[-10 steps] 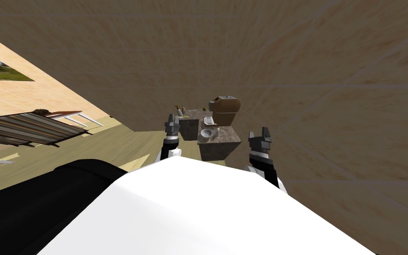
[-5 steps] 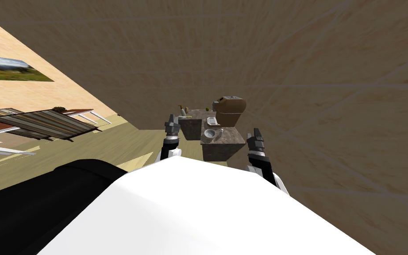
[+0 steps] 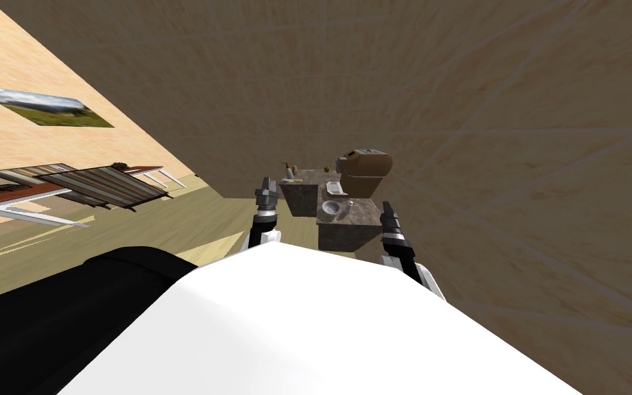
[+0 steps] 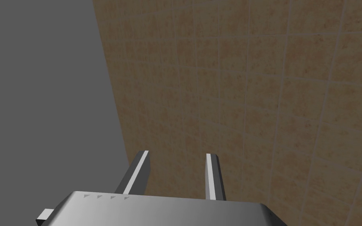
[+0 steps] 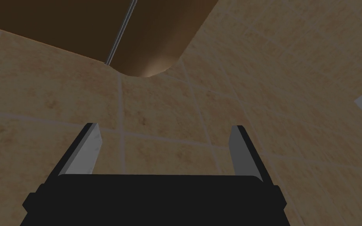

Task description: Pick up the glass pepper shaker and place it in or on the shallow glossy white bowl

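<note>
Ahead, against the tiled wall: a dark stone surface (image 3: 359, 221). On its near part, a small pepper shaker (image 3: 351, 204), upright, too small for finer detail. Stands just right of a round white bowl (image 3: 331, 207), apart from it. Beyond the bowl, a white rectangular dish (image 3: 335, 186); to the far right of that, a brown rounded box (image 3: 368, 169). On the far left part of the surface, a bottle (image 3: 285, 169) and a small yellow-green item (image 3: 326, 169), not identifiable.

Left gripper (image 3: 265, 182) beside the left edge of the surface, clear of everything on it. Jaws apart by a narrow gap, nothing between them.

Right gripper (image 3: 385, 206) at the near right corner of the surface, near the shaker, not touching it. Jaws wide apart, empty; brown box beyond them in the right wrist view.

Far left of the room: a table with striped chairs beside it and a landscape picture (image 3: 44, 106) on the wall.
</note>
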Motion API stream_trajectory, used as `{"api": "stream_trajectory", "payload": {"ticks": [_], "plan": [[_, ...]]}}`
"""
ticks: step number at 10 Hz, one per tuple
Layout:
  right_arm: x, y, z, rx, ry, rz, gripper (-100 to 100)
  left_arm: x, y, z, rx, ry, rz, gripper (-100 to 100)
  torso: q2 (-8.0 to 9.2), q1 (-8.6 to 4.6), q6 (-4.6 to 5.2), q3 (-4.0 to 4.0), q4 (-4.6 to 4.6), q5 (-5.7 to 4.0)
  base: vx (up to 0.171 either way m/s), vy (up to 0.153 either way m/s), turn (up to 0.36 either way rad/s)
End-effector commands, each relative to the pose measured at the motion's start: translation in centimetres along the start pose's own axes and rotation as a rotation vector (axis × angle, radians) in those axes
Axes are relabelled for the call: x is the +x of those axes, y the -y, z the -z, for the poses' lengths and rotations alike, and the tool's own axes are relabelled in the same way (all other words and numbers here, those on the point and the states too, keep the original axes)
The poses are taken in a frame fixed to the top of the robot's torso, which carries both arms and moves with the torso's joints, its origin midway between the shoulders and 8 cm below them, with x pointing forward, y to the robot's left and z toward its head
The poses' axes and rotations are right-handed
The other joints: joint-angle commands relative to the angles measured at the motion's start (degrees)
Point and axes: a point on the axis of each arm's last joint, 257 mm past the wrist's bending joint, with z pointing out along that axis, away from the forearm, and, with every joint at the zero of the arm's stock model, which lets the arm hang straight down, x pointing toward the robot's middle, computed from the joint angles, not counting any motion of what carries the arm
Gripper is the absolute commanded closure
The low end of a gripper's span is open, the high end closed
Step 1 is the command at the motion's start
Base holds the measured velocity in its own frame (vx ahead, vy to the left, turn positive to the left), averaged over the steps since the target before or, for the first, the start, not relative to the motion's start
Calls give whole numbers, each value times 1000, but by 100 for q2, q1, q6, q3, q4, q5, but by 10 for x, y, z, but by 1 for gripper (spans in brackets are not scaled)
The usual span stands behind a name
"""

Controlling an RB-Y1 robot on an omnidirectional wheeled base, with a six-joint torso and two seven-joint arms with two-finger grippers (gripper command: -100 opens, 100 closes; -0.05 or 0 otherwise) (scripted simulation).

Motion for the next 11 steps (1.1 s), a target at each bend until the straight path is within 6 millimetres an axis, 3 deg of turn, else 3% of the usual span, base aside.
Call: {"api": "stream_trajectory", "payload": {"ticks": [1,9,11], "plan": [[4,16,-2,33,-23,76,-100,0,0,0,0,0,0,0,0,0,0,0,0,0,6,66,97],[9,107,-2,197,-160,486,-100,0,0,0,0,0,0,0,-1,1,1,-1,0,1,6,70,106],[7,121,-1,220,-181,541,-100,0,0,0,0,0,0,0,2,-11,4,1,0,-1,-1,38,54]]}}
